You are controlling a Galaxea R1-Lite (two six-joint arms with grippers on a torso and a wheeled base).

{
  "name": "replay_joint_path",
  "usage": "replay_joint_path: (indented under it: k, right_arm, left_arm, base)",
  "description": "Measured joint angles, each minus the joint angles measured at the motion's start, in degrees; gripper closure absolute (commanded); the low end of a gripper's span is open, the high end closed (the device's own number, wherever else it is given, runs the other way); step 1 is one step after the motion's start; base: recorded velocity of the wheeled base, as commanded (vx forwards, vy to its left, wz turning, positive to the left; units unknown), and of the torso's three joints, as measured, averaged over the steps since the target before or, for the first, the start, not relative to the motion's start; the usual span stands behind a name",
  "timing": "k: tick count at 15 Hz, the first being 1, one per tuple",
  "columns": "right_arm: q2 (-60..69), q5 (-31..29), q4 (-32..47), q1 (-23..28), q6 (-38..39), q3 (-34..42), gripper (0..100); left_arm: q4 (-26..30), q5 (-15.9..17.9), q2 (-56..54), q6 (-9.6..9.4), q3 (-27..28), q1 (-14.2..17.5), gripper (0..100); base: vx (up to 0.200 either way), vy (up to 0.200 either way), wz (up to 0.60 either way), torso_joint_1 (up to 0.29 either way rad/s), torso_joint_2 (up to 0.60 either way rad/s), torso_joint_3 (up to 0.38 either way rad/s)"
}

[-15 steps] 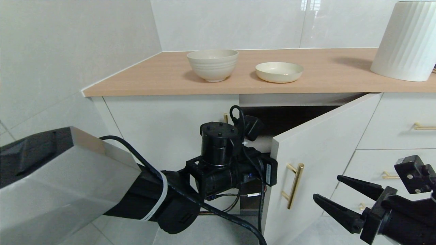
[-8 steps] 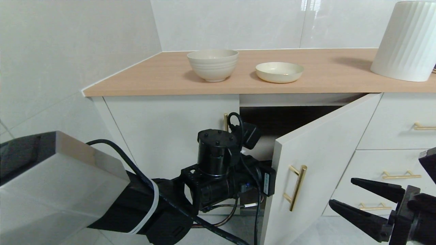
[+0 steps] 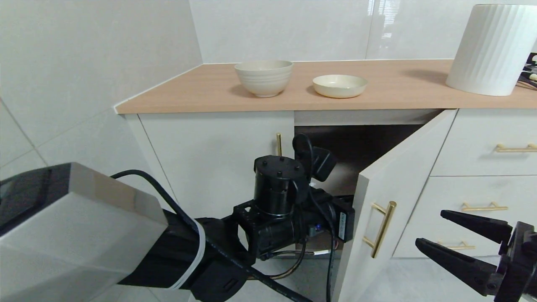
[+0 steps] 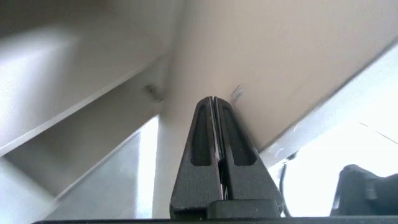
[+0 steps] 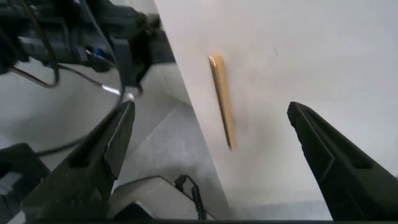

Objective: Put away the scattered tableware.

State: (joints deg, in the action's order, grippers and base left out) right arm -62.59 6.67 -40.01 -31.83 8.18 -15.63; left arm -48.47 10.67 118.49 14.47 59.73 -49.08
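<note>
The two pieces to be put away sit on the wooden desk (image 3: 201, 94), above the cupboard: a deep ribbed cream bowl (image 3: 263, 77) and, just beside it toward the right, a shallow cream dish (image 3: 340, 85); both upright, apart from each other. They look like glazed ceramic, so I'd judge them rigid, smooth enough to slip, and liable to chip or break if knocked; the bowl is likely the heavier. The bowl's tall wall invites a pinch over the rim, one finger inside and one outside; the dish's low rim leaves less to bite on, so a grip at its near edge would need care.

The cupboard door (image 3: 402, 167) below stands ajar, its brass handle (image 3: 379, 229) facing out. The left pincer (image 4: 213, 99) is closed tight, fingers pressed together with nothing between them, close against the door's inner face; the right pincer (image 3: 430, 227) hangs low by the handle, spread wide and empty.

No label or writing can be read on bowl, dish or the tall white ribbed vessel (image 3: 488, 48).
</note>
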Motion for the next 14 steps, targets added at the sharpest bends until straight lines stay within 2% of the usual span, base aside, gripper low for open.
replay_joint_path:
  k: [3,4,7,9,11,12,14]
  right_arm:
    - [1.6,0.3,0.4,0.0,0.0,-0.6,0]
    - [2.4,1.3,0.4,-0.1,0.0,-0.7,0]
    - [5.9,6.7,3.4,-0.3,1.3,-2.1,0]
    - [9.9,11.9,8.9,-1.3,3.4,-4.2,0]
    - [14.1,16.9,16.3,-2.1,4.7,-7.2,0]
    - [15.3,17.5,16.8,-2.5,4.8,-8.0,0]
    - [16.6,17.7,17.3,-2.5,5.0,-8.7,0]
  left_arm:
    - [3.6,-0.5,1.4,0.02,3.2,-0.6,100]
    - [4.5,-0.3,1.7,0.02,4.1,-1.9,100]
    - [6.7,-0.3,2.4,0.02,6.9,-6.3,100]
    - [8.9,-0.5,3.0,0.0,10.1,-11.1,100]
    - [9.7,-3.5,4.1,0.02,12.6,-14.4,100]
    - [8.9,-4.6,4.4,0.04,12.7,-15.2,100]
    - [7.8,-6.1,4.2,0.06,10.7,-14.0,100]
  base:
    - [0.0,0.0,0.0,0.0,0.0,0.0]
    - [0.0,0.0,0.0,0.0,0.0,0.0]
    - [0.0,0.0,0.0,0.0,0.0,0.0]
    - [0.0,0.0,0.0,0.0,0.0,0.0]
    - [0.0,0.0,0.0,0.0,0.0,0.0]
    - [0.0,0.0,0.0,0.0,0.0,0.0]
    - [0.0,0.0,0.0,0.0,0.0,0.0]
